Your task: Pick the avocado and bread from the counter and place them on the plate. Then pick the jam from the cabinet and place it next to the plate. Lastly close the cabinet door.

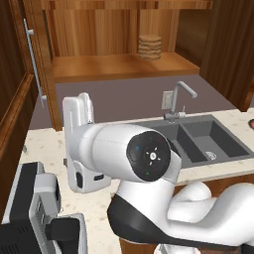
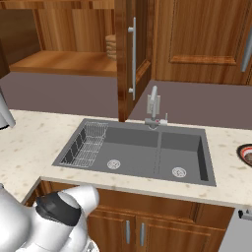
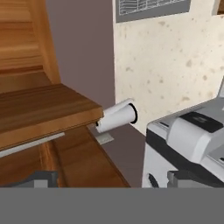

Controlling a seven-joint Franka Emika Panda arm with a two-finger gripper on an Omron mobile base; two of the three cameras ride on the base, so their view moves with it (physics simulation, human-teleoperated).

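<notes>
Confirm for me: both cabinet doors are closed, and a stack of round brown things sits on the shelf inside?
Not quite. The cabinet doors stand open, as both base views show, which is why the shelf is visible. The stack of round brown things does sit on it.

A white jug stands upright at centre; a wood door (image 3: 39, 109) spreads toward nine o'clock, speckled counter (image 3: 175, 61) at one, a grey appliance (image 3: 188, 144) at four.
</notes>
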